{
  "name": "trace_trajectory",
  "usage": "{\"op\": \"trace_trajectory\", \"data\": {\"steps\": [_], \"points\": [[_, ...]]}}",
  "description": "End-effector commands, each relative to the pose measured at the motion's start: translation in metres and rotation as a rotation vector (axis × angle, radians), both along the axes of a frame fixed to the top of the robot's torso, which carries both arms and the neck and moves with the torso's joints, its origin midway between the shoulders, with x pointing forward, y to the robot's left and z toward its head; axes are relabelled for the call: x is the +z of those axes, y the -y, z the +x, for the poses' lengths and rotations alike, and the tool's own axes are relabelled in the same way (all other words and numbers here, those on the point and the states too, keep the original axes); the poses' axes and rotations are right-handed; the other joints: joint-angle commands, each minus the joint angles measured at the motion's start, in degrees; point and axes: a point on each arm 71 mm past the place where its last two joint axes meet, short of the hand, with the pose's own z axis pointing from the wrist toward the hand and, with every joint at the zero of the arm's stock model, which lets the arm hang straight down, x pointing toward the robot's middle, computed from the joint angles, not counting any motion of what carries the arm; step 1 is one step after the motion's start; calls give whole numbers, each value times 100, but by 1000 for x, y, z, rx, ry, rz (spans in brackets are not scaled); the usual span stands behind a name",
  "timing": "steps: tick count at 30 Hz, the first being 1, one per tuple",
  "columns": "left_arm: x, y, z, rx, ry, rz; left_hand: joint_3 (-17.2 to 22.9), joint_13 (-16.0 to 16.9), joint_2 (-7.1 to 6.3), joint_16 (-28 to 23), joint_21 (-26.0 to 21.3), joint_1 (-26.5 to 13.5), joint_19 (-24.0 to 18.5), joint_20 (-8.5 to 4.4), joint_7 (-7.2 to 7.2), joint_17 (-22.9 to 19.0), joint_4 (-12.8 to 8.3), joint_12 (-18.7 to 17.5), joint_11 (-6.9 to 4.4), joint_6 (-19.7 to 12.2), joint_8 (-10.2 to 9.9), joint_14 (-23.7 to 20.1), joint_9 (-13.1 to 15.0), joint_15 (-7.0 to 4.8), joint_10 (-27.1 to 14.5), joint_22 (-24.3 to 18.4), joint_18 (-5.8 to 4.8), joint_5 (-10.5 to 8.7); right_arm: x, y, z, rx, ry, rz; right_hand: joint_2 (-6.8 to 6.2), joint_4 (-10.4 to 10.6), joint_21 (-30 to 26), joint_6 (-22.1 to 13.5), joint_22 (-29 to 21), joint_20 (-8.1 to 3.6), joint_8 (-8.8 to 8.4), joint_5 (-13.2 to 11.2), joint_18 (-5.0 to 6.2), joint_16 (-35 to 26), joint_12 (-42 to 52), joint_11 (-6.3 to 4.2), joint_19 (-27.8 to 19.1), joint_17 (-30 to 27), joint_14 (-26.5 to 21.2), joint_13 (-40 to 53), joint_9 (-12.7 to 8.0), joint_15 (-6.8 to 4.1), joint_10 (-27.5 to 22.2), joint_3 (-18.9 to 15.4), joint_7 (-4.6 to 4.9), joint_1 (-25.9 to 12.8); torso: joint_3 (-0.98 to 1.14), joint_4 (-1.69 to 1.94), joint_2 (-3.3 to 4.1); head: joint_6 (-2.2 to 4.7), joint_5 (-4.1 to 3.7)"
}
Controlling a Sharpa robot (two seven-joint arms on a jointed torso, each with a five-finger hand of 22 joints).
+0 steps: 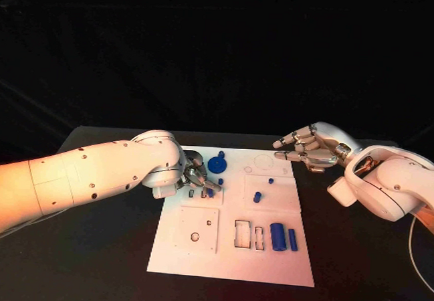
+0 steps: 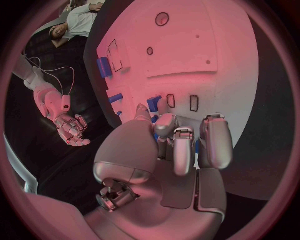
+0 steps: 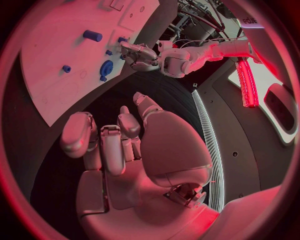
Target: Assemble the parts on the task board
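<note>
— Silver fingers of the left hand [image 1: 195,179] curl low over the far left part of the task board [image 1: 234,258]. Is it holding something?

— I think so. The left wrist view shows a small blue part [image 2: 154,103] right at its fingertips [image 2: 177,135], though I can't tell whether it's truly pinched.

— How should it go?

— Slowly, I'd say: keep the piece upright over its slot and press straight down.

— And the right hand [image 1: 309,148]?

— Holding nothing, fingers loosely spread, hovering past the board's far right corner above the worktop [image 1: 366,264].

— What else lies there?

— The head view shows a blue round part [image 1: 218,165] far, and two blue cylinders [image 1: 283,237] near.
</note>
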Motion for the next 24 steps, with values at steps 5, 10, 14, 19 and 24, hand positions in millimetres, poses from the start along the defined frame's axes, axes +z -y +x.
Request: {"op": "trace_trajectory", "data": {"steps": [5, 10, 14, 19, 24], "points": [[-1, 1, 0, -17, -11, 15, 18, 7, 39, 14, 18, 156, 88, -30, -16, 1507, -42, 20, -11, -49, 42, 602, 46, -52, 31, 13, -109, 18, -1, -1, -1, 15, -8, -12, -5, 44, -28, 25, 0, -25, 27, 35, 36, -8, 8, 2, -12, 584, 402, 5, -10, -39, 17, 7, -4, -29, 2, 1, 1, -5, -1], [-1, 1, 0, -16, -10, 15, 120, 12, 120, 14, 28, 350, 84, -33, -20, 1507, -101, 21, -15, -75, 53, 602, 105, -56, 30, 35, -110, 44, -1, -2, -1, 18, -10, -12, -4, 46, -27, 25, 1, -25, 27, 36, 36, -6, 12, 2, -11, 587, 403, 8, -10, -39, 20, 8, -4, -32, 3, 2, 0, -9, -3], [-2, 2, 1, -15, -11, 15, 187, 18, 158, 14, 30, 452, 80, -35, -24, 1507, -133, 24, -19, -89, 55, 602, 135, -58, 31, 44, -110, 47, -1, -2, -1, 20, -10, -12, -4, 46, -27, 25, 1, -25, 27, 36, 36, -6, 12, 2, -11, 587, 403, 8, -10, -39, 20, 8, -4, -32, 4, -1, 0, -12, -8], [-3, 2, 1, -14, -12, 16, 229, 20, 179, 14, 40, 505, 82, -36, -27, 1507, -148, 24, -21, -96, 54, 602, 152, -60, 32, 61, -113, 49, -1, -2, -1, 21, -10, -12, -4, 46, -27, 25, 1, -25, 27, 36, 36, -6, 12, 2, -11, 587, 403, 8, -10, -39, 20, 8, -4, -32, 3, -1, 2, -16, -13], [-3, 2, 1, -12, -16, 13, 258, -6, 179, 14, 25, 551, 73, -37, -27, 1507, -166, 0, -22, -109, 49, 602, 165, -61, 15, 44, -108, 48, -1, -2, -1, 24, -12, -12, -4, 46, -27, 25, 1, -25, 27, 36, 36, -6, 12, 2, -11, 587, 403, 8, -10, -39, 20, 8, -4, -32, 5, 3, 0, -31, -24]]}}
